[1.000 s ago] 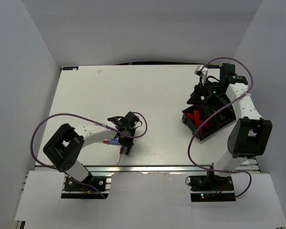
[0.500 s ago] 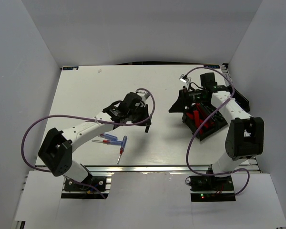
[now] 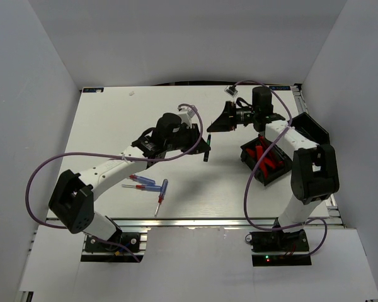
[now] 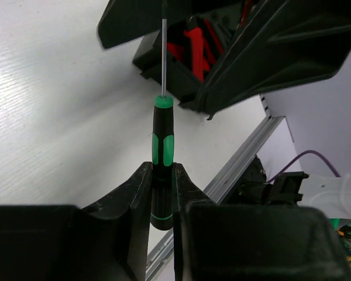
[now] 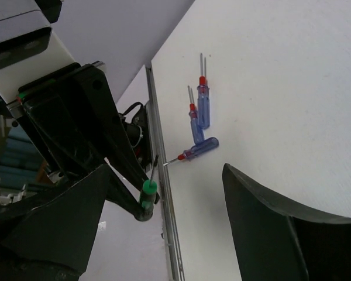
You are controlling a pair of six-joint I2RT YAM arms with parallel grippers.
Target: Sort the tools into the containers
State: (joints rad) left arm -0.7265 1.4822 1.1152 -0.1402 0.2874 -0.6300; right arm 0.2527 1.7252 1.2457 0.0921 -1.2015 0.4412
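Black-green screwdriver (image 4: pixel 162 146) clamped by handle end, raised off table (image 3: pixel 113 126), thin shaft forward. Three clear blue-and-red screwdrivers (image 3: pixel 146 181) lying loose, close together, near front edge. Red-and-black pliers (image 3: pixel 262 155) inside right-hand bin (image 3: pixel 249 161).

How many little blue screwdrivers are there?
3, all lying on the table: first blue screwdriver and second blue screwdriver side by side, third blue screwdriver slanted at their handle ends. More may be hidden.

A white table (image 3: pixel 113 126) is lying between pale grey walls (image 3: pixel 44 56) that are standing on its left, far and right sides. A silver rail (image 3: pixel 195 220) is running along its near edge, and a small label (image 3: pixel 92 90) is sitting at its far-left corner.
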